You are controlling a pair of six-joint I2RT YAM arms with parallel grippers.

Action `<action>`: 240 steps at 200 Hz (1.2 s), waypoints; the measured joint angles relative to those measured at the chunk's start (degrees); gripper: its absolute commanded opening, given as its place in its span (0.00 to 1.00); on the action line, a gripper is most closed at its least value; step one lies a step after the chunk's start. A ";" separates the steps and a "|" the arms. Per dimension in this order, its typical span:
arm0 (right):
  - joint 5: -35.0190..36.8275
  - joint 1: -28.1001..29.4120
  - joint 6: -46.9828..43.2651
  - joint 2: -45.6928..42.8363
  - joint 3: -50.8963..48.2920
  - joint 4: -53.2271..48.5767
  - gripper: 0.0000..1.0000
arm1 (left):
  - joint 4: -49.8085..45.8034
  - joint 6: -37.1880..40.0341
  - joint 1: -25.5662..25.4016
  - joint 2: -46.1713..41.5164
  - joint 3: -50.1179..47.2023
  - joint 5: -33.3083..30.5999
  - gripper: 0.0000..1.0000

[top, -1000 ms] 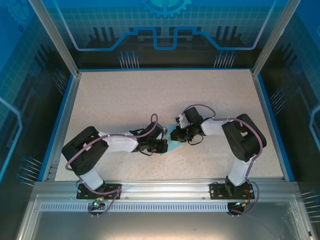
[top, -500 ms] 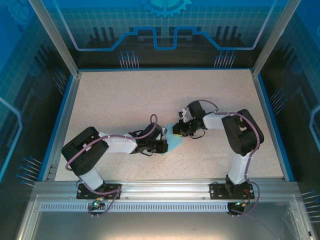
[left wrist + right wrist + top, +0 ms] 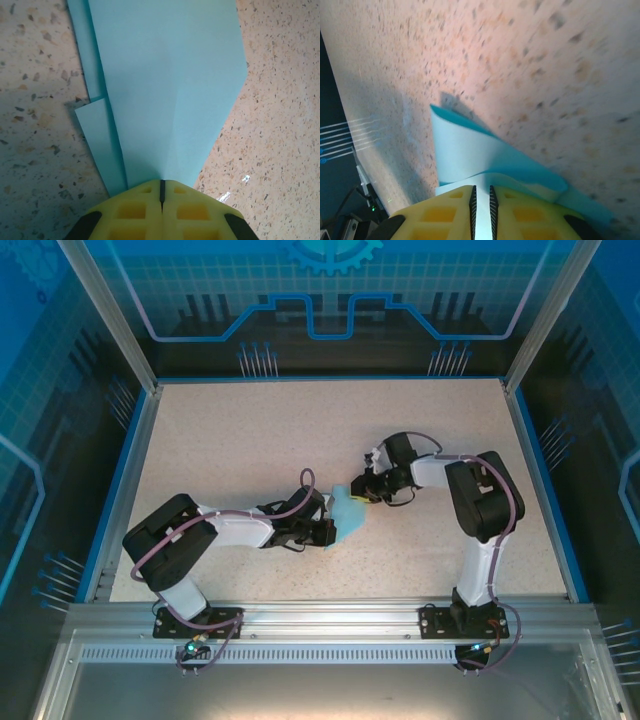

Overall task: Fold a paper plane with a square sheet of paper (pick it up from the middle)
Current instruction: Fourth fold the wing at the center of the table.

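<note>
White-black arms (image 3: 240, 530), purple cables (image 3: 306, 483), yellow claw pads (image 3: 132, 210)

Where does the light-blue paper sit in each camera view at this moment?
Top external: light-blue paper near the table's centre, between the left pincer and the right pincer.
Left wrist: light-blue paper fans upward from the shut left pincer at bottom centre.
Right wrist: light-blue paper curls up from the right pincer, lower centre.
Shared landmark: the speckled table top.
</note>
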 measured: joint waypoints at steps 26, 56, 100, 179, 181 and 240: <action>2.82 -2.45 -1.03 0.00 1.27 -0.15 0.20 | 0.00 0.00 0.00 0.00 0.00 0.00 0.00; 4.96 -3.80 -2.08 0.02 2.34 -0.63 0.21 | 0.00 0.00 0.00 0.00 0.00 0.00 0.00; 6.12 -3.80 -2.82 -5.84 0.04 -2.29 0.23 | -0.28 0.00 0.00 -0.20 0.00 -0.02 0.00; 7.19 3.50 -2.25 -17.33 -8.02 -1.22 0.22 | -1.86 0.00 0.00 -0.55 0.39 -0.02 0.00; 7.15 3.78 -2.19 -17.22 -8.13 -1.25 0.22 | -1.88 0.00 0.02 -0.55 0.39 -0.02 0.00; 6.29 10.91 -1.84 -8.85 -6.84 0.35 0.19 | -3.58 0.02 0.02 -1.14 0.50 -0.02 0.00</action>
